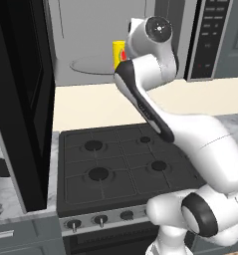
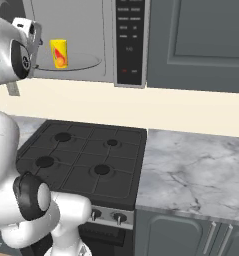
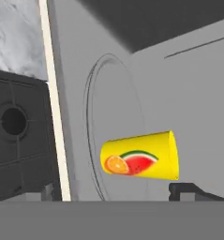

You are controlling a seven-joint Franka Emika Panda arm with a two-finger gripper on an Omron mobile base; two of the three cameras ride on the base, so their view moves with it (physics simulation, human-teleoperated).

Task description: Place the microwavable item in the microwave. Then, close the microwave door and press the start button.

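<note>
Cup status: the small yellow plastic-looking cup with an orange-and-watermelon print stands upright on the round turntable inside the large grey microwave, near the middle of the pale, smooth cavity. From the left base camera, the cup is partly covered by the white arm, with a narrow yellow strip showing. Hand camera is rolled, so the cup appears on its side there.

Tool: two small dark fingertips stand apart with the cup beyond them; jaws spread, holding nothing, just short of the cup.

Wide black glass microwave door stands swung open at far left, its top cut off. Dark button panel sits on the microwave's right; labels too small to read. Black gas stove lies below, beside a grey marbled tabletop.
</note>
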